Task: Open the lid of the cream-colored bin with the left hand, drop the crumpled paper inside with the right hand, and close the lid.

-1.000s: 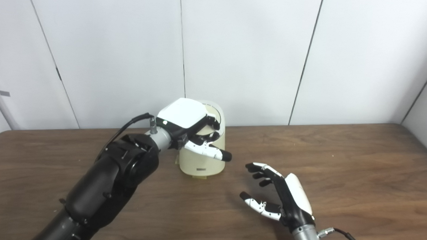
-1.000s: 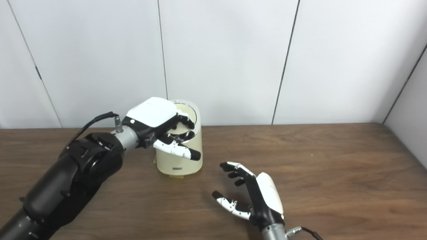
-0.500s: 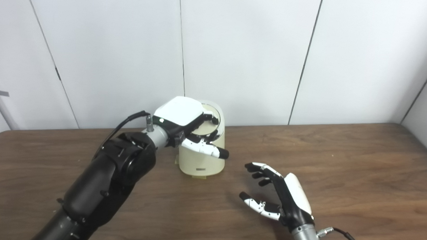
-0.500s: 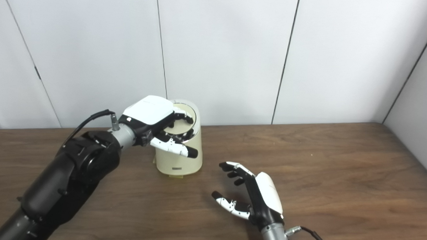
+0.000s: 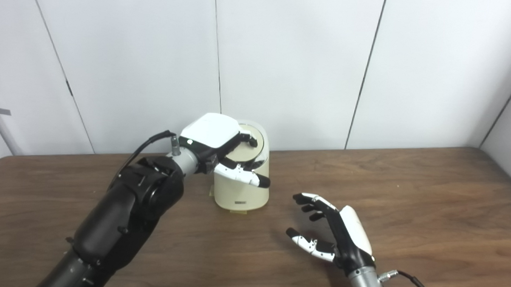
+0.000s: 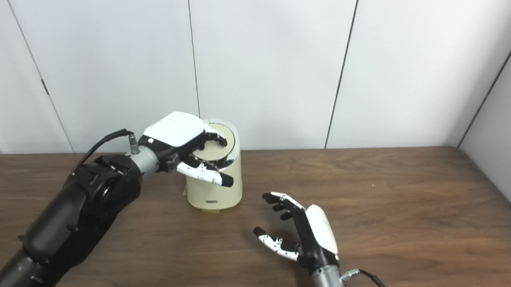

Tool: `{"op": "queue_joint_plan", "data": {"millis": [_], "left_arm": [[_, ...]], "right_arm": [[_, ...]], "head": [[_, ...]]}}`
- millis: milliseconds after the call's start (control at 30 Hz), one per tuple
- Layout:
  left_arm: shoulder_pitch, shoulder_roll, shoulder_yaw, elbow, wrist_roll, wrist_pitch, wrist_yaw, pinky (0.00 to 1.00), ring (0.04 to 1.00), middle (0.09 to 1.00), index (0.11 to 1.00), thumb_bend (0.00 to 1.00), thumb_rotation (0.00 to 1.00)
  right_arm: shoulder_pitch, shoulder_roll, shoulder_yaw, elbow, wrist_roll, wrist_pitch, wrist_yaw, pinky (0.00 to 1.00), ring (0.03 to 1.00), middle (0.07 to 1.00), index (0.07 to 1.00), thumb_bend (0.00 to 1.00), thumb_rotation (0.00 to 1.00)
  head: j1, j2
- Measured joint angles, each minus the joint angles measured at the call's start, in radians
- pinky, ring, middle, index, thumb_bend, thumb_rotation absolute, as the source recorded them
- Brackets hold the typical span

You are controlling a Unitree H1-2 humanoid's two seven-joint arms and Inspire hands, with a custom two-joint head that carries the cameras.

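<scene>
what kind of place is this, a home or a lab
Probably a lab or test booth, not a home. Plain white wall panels enclose a bare wooden table, and the only item on it is a small cream-colored bin, with nothing homely around.

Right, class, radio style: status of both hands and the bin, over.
Left hand atop bin lid, fingers partly curled. Right hand open, empty, beside the bin. Crumpled paper not in view. Nothing in the way.

The brown wood-grain table [image 5: 406,199] looks smooth with a dull sheen. On it, the cream-colored cylindrical plastic bin [image 5: 242,189] is smooth and satiny, its round lid [image 5: 249,143] rimmed in shiny metal. Behind the bin, white wall panels [image 5: 292,64] are matt.
</scene>
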Motion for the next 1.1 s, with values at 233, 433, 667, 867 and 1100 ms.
{"op": "queue_joint_plan", "data": {"millis": [233, 433, 667, 867, 1100], "left_arm": [[-0.001, 0.001, 0.003, 0.000, 0.001, 0.000, -0.001, 0.83, 0.838, 0.824, 0.817, 1.00, 0.96], [-0.010, 0.002, 0.005, 0.000, 0.003, -0.001, -0.019, 0.83, 0.830, 0.814, 0.808, 1.00, 0.95], [-0.033, 0.004, 0.014, 0.002, 0.003, -0.014, -0.019, 0.80, 0.816, 0.802, 0.797, 1.00, 0.94], [-0.037, 0.004, 0.018, 0.012, 0.003, -0.022, -0.019, 0.81, 0.822, 0.807, 0.801, 1.00, 0.93], [-0.038, 0.005, 0.021, 0.013, 0.014, -0.031, -0.018, 0.79, 0.814, 0.798, 0.792, 1.00, 0.92]], "right_arm": [[-0.006, 0.000, 0.006, 0.007, 0.000, 0.000, -0.002, 0.61, 0.714, 0.750, 0.748, 0.28, 0.26], [-0.008, 0.000, 0.007, 0.012, 0.001, 0.000, -0.004, 0.61, 0.715, 0.749, 0.746, 0.27, 0.26], [-0.011, 0.000, 0.012, 0.017, 0.003, 0.000, -0.009, 0.62, 0.721, 0.750, 0.747, 0.27, 0.26], [-0.016, 0.001, 0.015, 0.024, 0.003, 0.000, -0.011, 0.62, 0.724, 0.752, 0.749, 0.27, 0.29], [-0.051, 0.001, 0.021, 0.059, 0.001, 0.000, -0.025, 0.61, 0.722, 0.752, 0.746, 0.27, 0.29]], "head": [[0.002, -0.006], [0.003, -0.014], [0.002, -0.020], [0.003, -0.029], [0.003, -0.037]]}}
